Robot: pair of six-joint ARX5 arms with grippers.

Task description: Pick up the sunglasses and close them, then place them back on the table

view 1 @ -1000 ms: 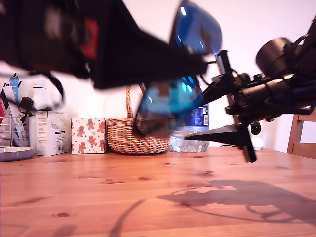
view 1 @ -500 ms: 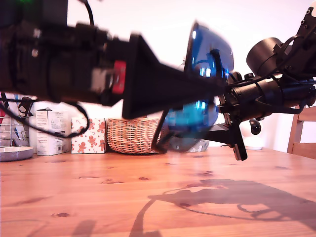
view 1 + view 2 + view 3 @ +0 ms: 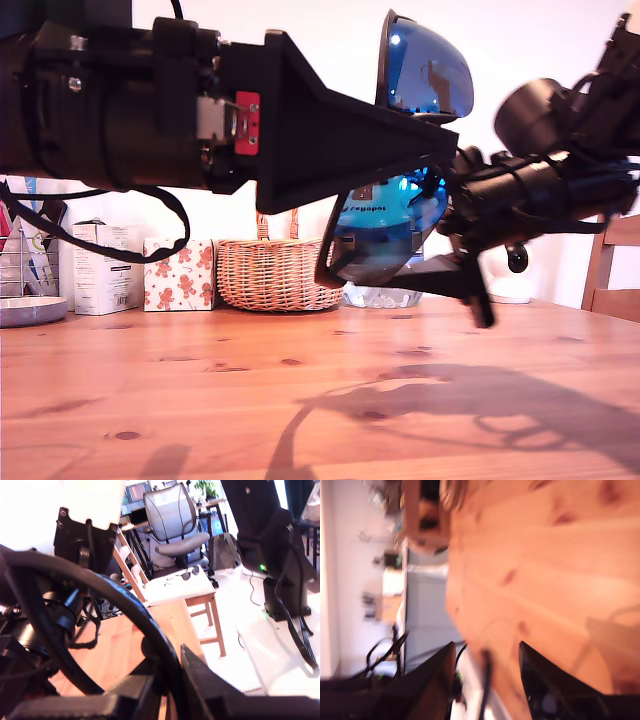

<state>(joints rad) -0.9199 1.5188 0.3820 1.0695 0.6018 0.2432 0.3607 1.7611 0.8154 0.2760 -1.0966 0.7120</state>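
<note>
- sunglasses held aloft above table, long axis upright, frame clenched in first end effector.
- second end effector spread around a thin arm.

Open bench from front edge to middle; along far edge, wicker basket, patterned box and white carton blocking.

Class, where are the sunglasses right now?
In the exterior view, the sunglasses hang in the air right of centre, above the table, between the two arms, in front of the wicker basket.
</note>
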